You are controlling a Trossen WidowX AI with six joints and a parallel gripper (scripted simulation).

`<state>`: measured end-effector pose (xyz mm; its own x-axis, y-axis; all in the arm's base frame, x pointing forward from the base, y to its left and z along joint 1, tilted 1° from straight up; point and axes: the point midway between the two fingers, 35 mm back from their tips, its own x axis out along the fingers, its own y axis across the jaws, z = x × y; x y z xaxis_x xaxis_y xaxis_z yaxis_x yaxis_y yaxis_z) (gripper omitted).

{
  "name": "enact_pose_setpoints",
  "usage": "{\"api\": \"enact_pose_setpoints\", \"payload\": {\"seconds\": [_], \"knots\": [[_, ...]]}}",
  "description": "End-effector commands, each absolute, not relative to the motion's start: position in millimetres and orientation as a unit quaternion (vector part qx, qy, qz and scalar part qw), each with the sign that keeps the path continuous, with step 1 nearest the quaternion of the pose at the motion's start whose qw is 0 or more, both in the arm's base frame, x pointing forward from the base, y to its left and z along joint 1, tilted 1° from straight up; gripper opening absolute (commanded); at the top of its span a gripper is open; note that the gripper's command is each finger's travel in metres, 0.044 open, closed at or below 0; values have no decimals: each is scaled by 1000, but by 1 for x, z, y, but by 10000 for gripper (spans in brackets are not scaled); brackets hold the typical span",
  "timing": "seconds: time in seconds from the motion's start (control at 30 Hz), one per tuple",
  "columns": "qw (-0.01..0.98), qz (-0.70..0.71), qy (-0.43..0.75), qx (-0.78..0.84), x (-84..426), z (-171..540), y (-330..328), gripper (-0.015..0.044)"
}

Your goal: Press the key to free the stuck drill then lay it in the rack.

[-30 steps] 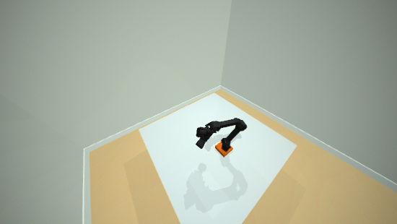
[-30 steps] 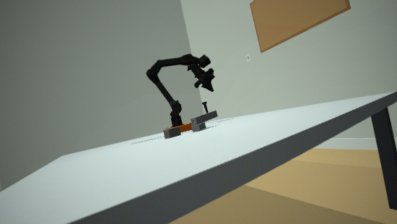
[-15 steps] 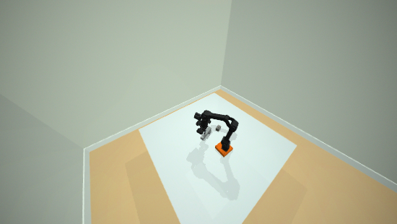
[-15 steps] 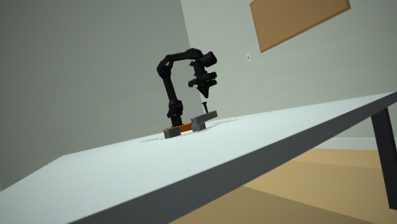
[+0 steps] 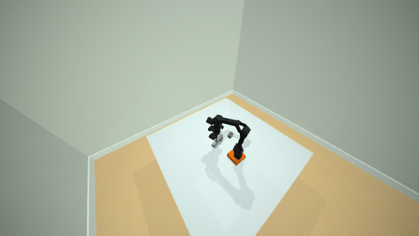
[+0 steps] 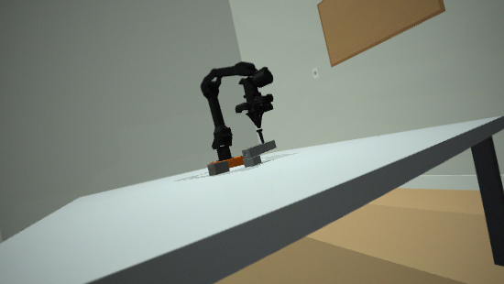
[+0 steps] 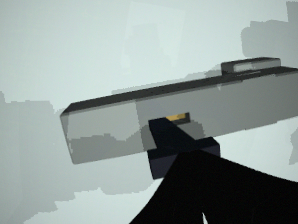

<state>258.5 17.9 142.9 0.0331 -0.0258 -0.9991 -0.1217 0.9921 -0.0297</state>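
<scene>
A long grey block (image 5: pixel 215 145) (image 6: pixel 263 148) (image 7: pixel 110 117) stands tilted on a lower grey foot. A dark drill with a wide head (image 6: pixel 261 136) (image 7: pixel 167 136) stands up from it. Beside the drill, a small slot shows something yellow, perhaps the key (image 7: pixel 176 118). My gripper (image 6: pixel 259 128) (image 7: pixel 189 161) is shut and empty, pointing down. Its tips are at the drill's head; I cannot tell whether they touch. The fingers partly hide the head in the wrist view. A separate small grey block (image 5: pixel 230 135) (image 6: pixel 218 169), perhaps the rack, rests on the table.
The arm's orange base (image 5: pixel 236 157) (image 6: pixel 235 161) is fixed on the white table (image 5: pixel 175 152) (image 6: pixel 137 220), behind the two grey pieces in the exterior view. The arm arches over from it. A wall board (image 6: pixel 380 27) hangs far behind.
</scene>
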Motion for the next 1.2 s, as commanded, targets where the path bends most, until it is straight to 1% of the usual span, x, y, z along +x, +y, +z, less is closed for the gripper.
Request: {"api": "enact_pose_setpoints", "payload": {"seconds": [0.0, 1.17], "knots": [[712, 37, 699, -53, 257, 135, 17, 0], [712, 37, 699, -53, 254, 132, 18, 0]]}}
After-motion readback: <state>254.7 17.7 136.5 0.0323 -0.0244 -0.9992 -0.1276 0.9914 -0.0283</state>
